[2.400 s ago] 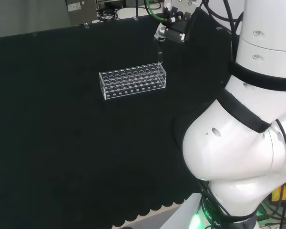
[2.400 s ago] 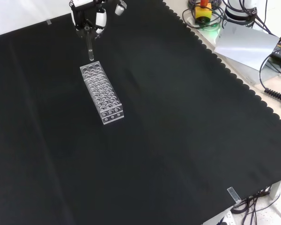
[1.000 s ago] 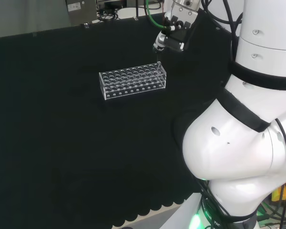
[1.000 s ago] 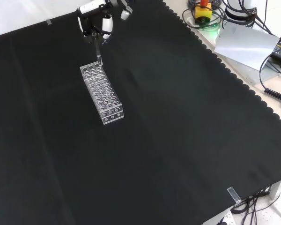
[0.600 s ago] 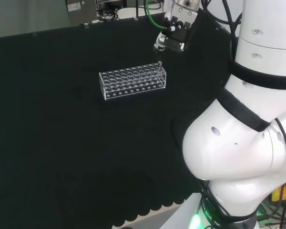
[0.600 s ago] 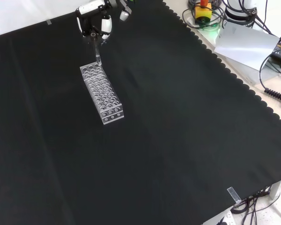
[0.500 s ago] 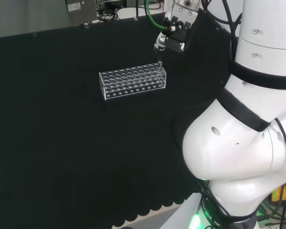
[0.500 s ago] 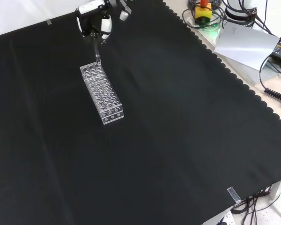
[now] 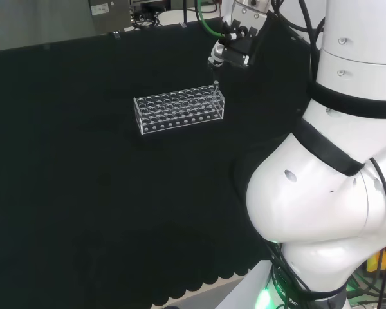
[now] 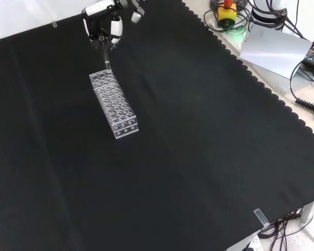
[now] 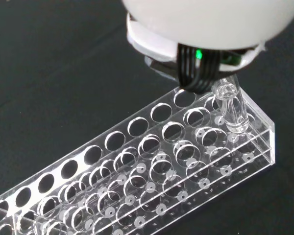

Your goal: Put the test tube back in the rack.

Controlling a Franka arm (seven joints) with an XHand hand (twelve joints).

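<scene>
Hand (image 10: 105, 29) closed around a clear test tube (image 10: 106, 61), held upright over the far end of the clear rack (image 10: 114, 103) in the front view. Tube's rounded tip (image 11: 233, 117) just above a hole in the end row, by the rack's corner. Rack alone on the black-clothed bench (image 10: 199, 146), holes otherwise empty in the wrist view

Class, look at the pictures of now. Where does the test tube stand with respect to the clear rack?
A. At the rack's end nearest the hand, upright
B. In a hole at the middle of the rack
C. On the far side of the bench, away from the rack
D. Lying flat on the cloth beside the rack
A: the test tube stands upright at the end of the rack just below the hand.
</scene>
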